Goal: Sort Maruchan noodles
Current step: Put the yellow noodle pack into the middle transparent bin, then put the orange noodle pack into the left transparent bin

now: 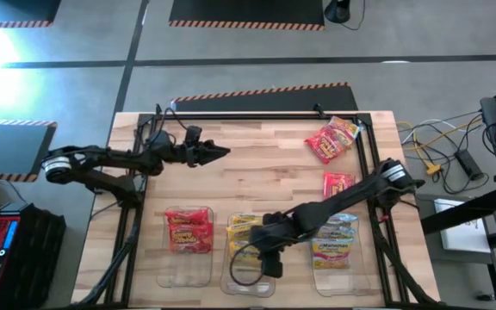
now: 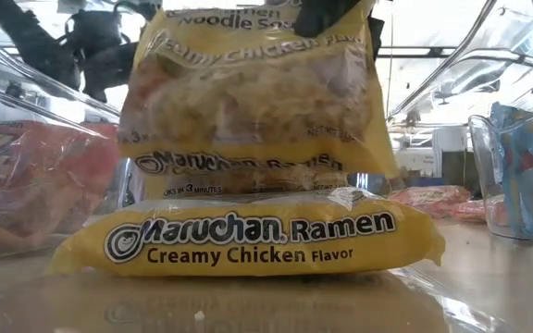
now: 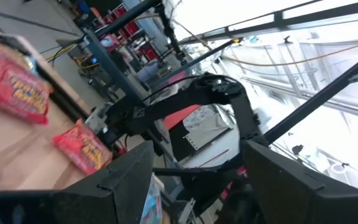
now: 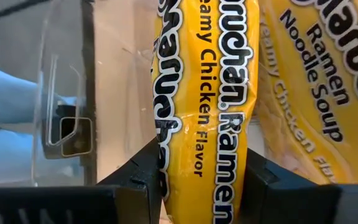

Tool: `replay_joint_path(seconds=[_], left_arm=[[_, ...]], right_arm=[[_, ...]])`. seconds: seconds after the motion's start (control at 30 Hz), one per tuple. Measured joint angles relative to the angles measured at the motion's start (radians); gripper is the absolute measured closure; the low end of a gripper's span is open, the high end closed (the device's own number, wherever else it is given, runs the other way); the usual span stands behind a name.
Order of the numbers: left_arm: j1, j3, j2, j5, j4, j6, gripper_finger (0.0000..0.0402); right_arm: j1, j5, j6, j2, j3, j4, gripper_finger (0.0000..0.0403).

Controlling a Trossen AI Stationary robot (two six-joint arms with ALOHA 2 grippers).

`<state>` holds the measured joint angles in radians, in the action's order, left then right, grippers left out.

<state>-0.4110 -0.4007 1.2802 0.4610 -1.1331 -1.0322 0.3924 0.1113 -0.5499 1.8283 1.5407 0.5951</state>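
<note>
Starting on the left, my left gripper (image 1: 224,152) hangs open over the bare wood with nothing in it, and the red packets (image 1: 189,229) lie in the left bin (image 1: 183,269). In the middle bin (image 1: 250,282), my right gripper (image 1: 268,231) squeezes a yellow packet (image 4: 204,118) above more yellow packets (image 2: 257,242). Blue packets (image 1: 336,238) fill the right bin (image 1: 341,277), and three loose packets (image 1: 332,138) lie on the table (image 1: 257,172) behind it.

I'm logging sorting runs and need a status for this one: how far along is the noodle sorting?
Well along. Red packets sit in the left bin, yellow ones in the middle bin, blue ones in the right bin. In hand: the right gripper holds a yellow packet over the middle bin. Left: three packets lie loose on the table. The left gripper waits open.
</note>
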Motion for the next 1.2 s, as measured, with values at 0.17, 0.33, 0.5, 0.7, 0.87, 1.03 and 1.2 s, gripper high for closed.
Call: replay_joint_path(seconds=[0.17,0.33,0.5,0.7,0.87,1.03,1.2], left_arm=[[0.000,0.042,-0.006,0.000,0.000,-0.003,0.0169],[0.000,0.071,-0.007,0.000,-0.001,0.000,0.0169],[0.000,0.080,-0.007,0.000,-0.003,0.002,0.0169],[0.000,0.072,-0.007,0.000,-0.005,0.018,0.0169],[0.000,0.057,-0.007,0.000,-0.004,0.034,0.0169],[0.000,0.019,-0.007,-0.001,-0.003,0.051,0.0169],[-0.001,-0.033,-0.007,-0.005,-0.003,0.052,0.0169]], right_arm=[[-0.008,-0.007,0.001,0.039,0.089,0.105,0.0267],[-0.025,-0.041,0.028,0.039,0.106,0.108,0.0240],[-0.051,-0.059,0.028,0.025,0.124,0.154,0.0226],[-0.065,-0.116,0.082,-0.006,0.248,0.361,0.0230],[-0.078,-0.394,0.106,-0.031,0.289,0.522,0.0234],[-0.162,-0.443,0.101,-0.041,0.229,0.617,0.0234],[-0.274,-0.373,0.157,-0.065,0.124,0.673,0.0234]])
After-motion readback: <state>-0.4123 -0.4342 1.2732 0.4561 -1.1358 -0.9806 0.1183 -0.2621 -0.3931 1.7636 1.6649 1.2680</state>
